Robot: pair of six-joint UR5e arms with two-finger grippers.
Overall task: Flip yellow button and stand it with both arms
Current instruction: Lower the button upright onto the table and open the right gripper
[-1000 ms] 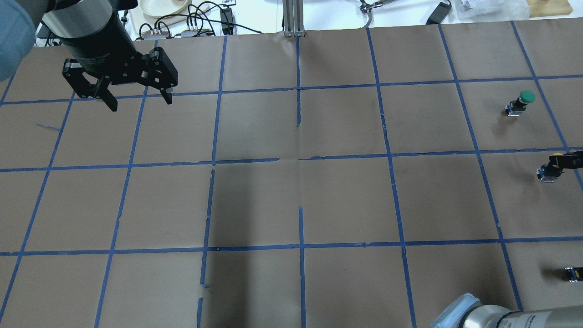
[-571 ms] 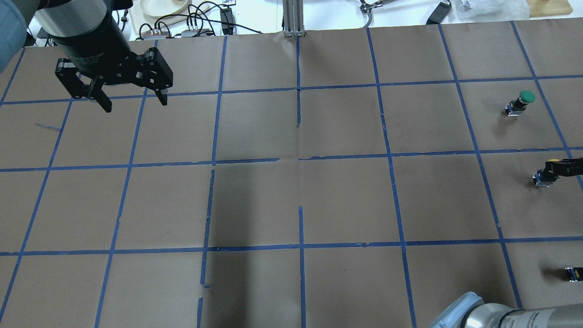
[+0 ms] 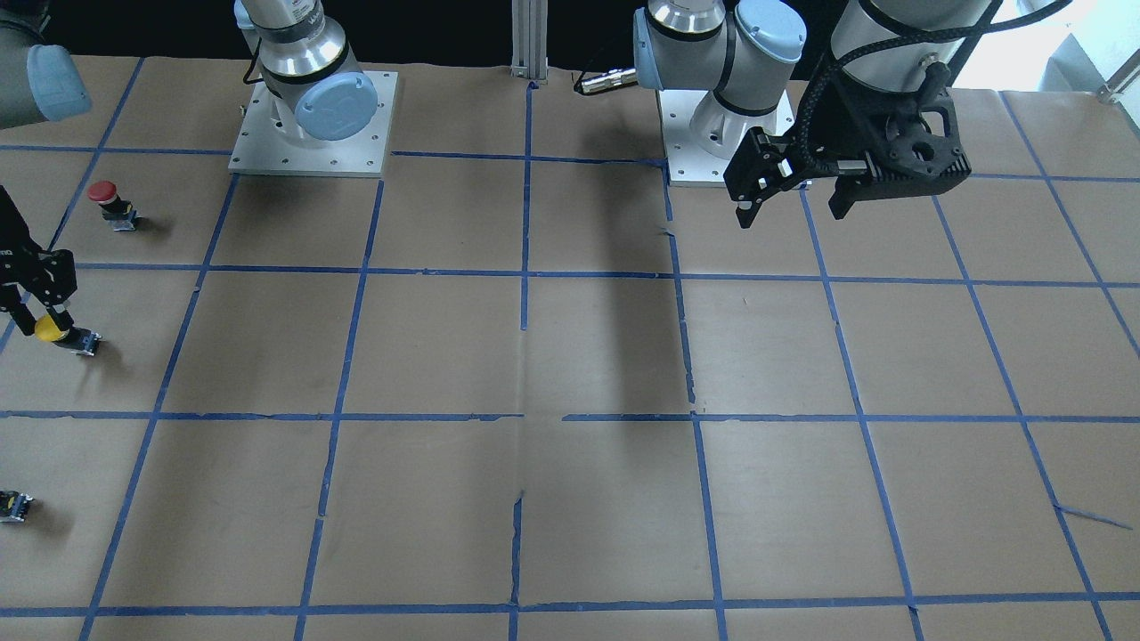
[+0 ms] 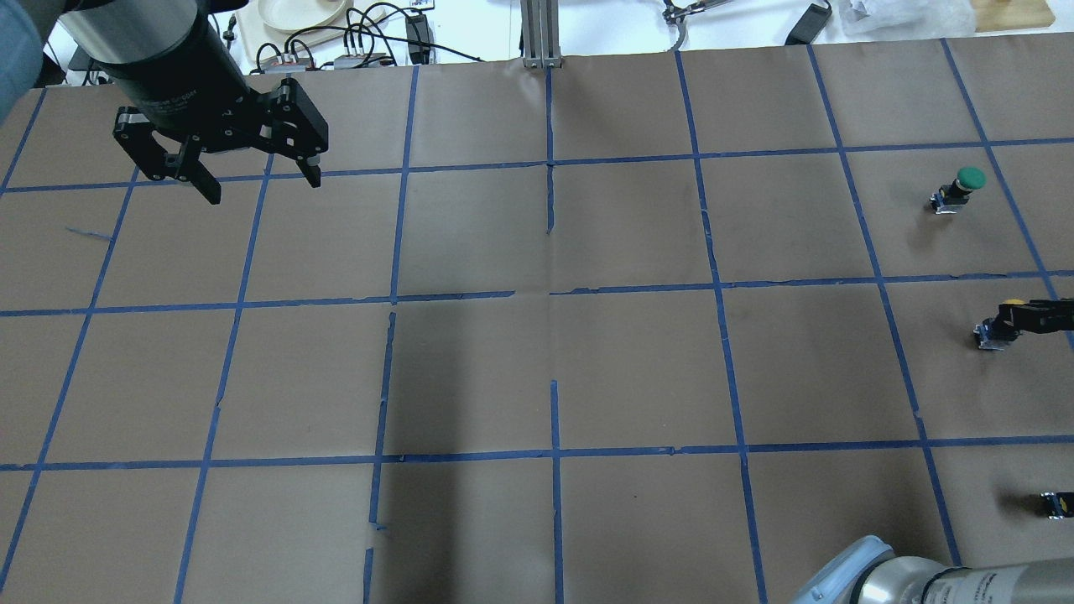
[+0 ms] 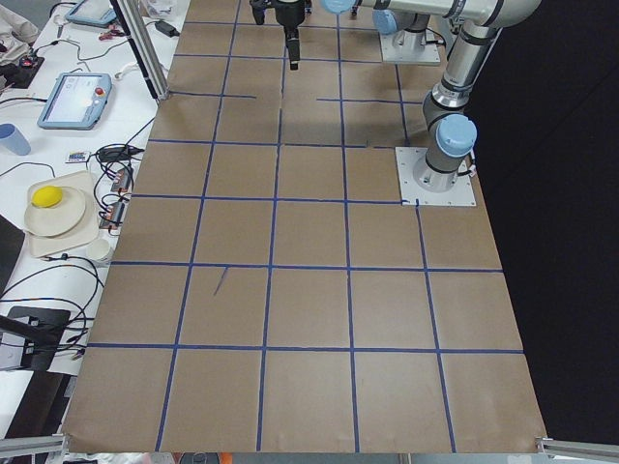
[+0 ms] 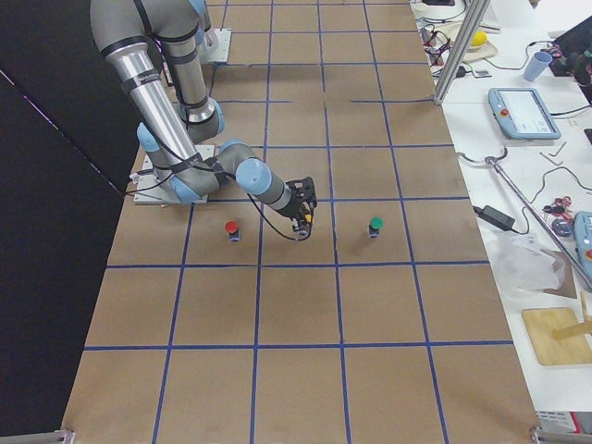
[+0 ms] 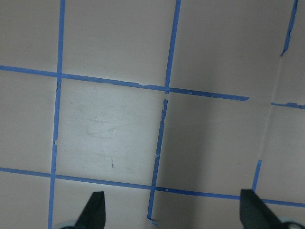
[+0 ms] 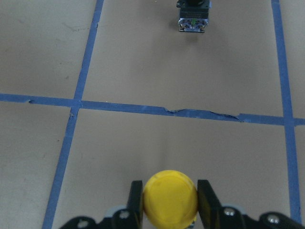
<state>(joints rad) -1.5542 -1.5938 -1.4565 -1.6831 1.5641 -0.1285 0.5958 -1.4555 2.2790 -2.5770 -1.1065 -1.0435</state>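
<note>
The yellow button (image 8: 170, 199) has its round yellow cap clamped between my right gripper's fingers (image 8: 136, 200). In the front-facing view the right gripper (image 3: 40, 316) is at the far left, holding the yellow button (image 3: 49, 329) tilted, with its grey body pointing away just above the paper. In the overhead view the right gripper (image 4: 1019, 317) and the button (image 4: 992, 333) are at the right edge. My left gripper (image 4: 263, 189) is open and empty, high over the far left of the table. It also shows in the front-facing view (image 3: 793, 214).
A green-capped button (image 4: 965, 180) stands beyond the right gripper, and a red-capped button (image 3: 102, 191) stands on the robot's side of it. The red-capped button's black body shows at the right edge of the overhead view. The brown paper table cover (image 4: 554, 369) has a blue tape grid.
The right gripper has carried the yellow button a little down the overhead view, and the cap still shows. The left gripper shifted slightly left, then back, and stayed open.
</note>
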